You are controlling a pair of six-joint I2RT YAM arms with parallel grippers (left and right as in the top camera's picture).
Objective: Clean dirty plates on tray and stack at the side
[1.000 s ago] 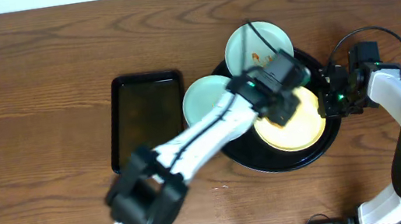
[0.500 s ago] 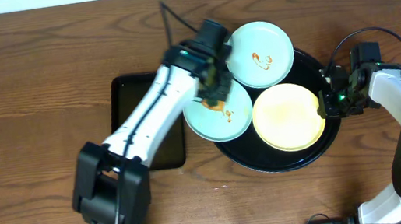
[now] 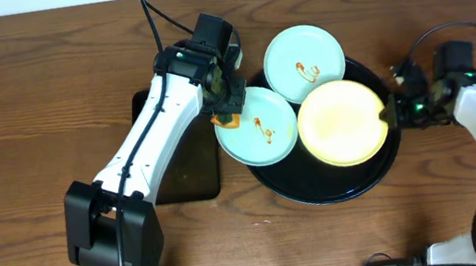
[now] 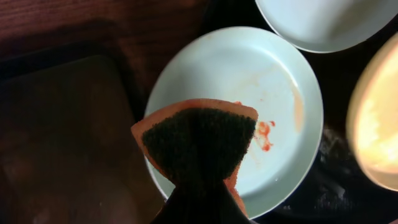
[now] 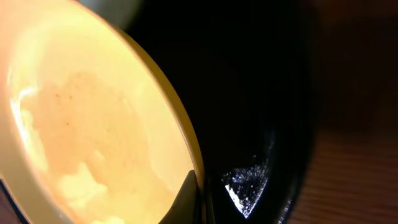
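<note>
The round black tray (image 3: 343, 190) has a pale yellow plate (image 3: 340, 125) lifted above it and holds part of two mint plates. The left mint plate (image 3: 266, 134) and the far one (image 3: 303, 61) each bear an orange sauce squiggle. My left gripper (image 3: 226, 108) is shut on an orange sponge (image 4: 199, 134) with a dark scrub face, held over the left mint plate's (image 4: 249, 74) left edge, near red sauce smears. My right gripper (image 3: 391, 112) is shut on the yellow plate's (image 5: 81, 124) right rim, fingers (image 5: 198, 196) pinching the edge above the tray (image 5: 261, 93).
A smaller rectangular black tray (image 3: 173, 133) lies left of the round tray, under my left arm; it also shows in the left wrist view (image 4: 62, 130). Bare wood tabletop (image 3: 29, 106) spreads to the left and far side, and beyond the tray's right rim (image 5: 364, 174).
My left arm swung left with the sponge, from over the yellow plate to the left mint plate's left edge. The yellow plate, held by my right gripper, shifted slightly toward the far side.
</note>
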